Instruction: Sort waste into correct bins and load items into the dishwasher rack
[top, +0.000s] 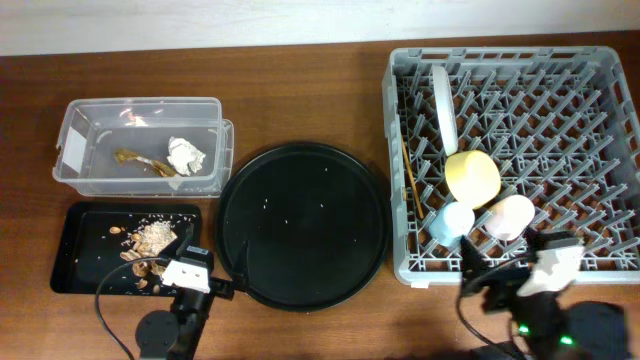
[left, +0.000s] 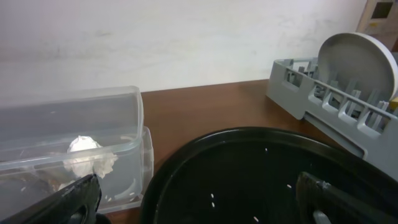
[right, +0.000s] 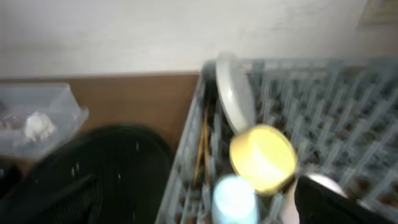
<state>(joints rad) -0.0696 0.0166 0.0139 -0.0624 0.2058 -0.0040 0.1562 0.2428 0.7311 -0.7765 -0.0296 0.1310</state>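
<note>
— What is shown nearest the lens?
— Both grippers, held high at the near edge of the table (top: 300, 90). The left gripper (left: 198, 183) is seen spread wide with nothing held. The right gripper (right: 196, 186) is likewise parted and empty.
— And the waste?
— The tissue (top: 186, 154) and wrapper (top: 140, 160) are pictured inside the clear box (top: 80, 130). The scraps (top: 150, 238) are heaped in the shallow black tray (top: 70, 250) just in front of it.
— The dishes?
— All are lodged in the rack (top: 560, 100). The plate (top: 443, 105) is stood on edge and the bowl (top: 472, 178) is tipped on its side. The blue cup (top: 452, 224) and pink cup (top: 510, 216) are set by the near wall. The chopsticks (top: 410, 175) are laid along the left side.
— What is left?
— Little, it is judged. Only pale specks (top: 290, 205) are noted on the round tray (top: 300, 280), too small to be identified.
— Any obstruction?
— None is seen. The round tray is set between the clear box and the rack, its near rim just beside the left gripper.
</note>
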